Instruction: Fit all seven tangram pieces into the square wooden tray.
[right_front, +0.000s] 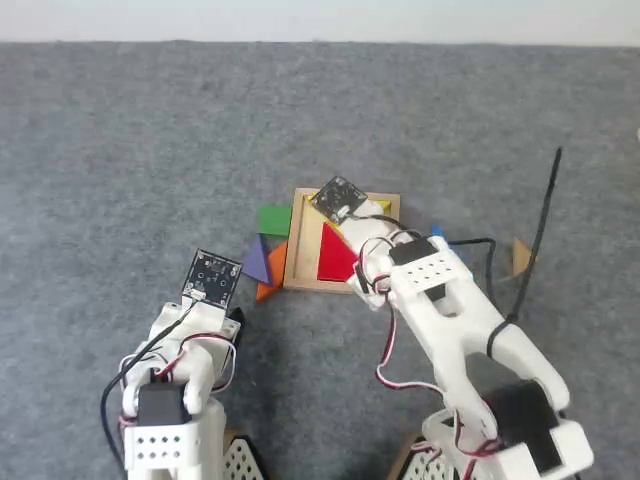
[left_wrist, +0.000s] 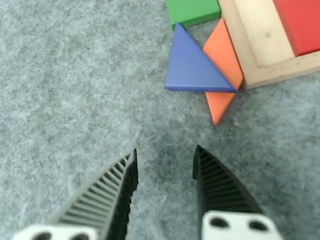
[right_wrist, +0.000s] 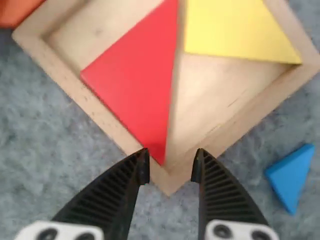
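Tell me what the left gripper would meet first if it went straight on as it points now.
Probably the bare grey surface, short of the blue triangle; the orange piece has its tip close beside, and depth is unclear.

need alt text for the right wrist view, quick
The right hand hangs open over one corner of the square wooden tray, which holds a red triangle and a yellow triangle with bare wood beside them. A light blue triangle lies outside the tray on the grey carpet.
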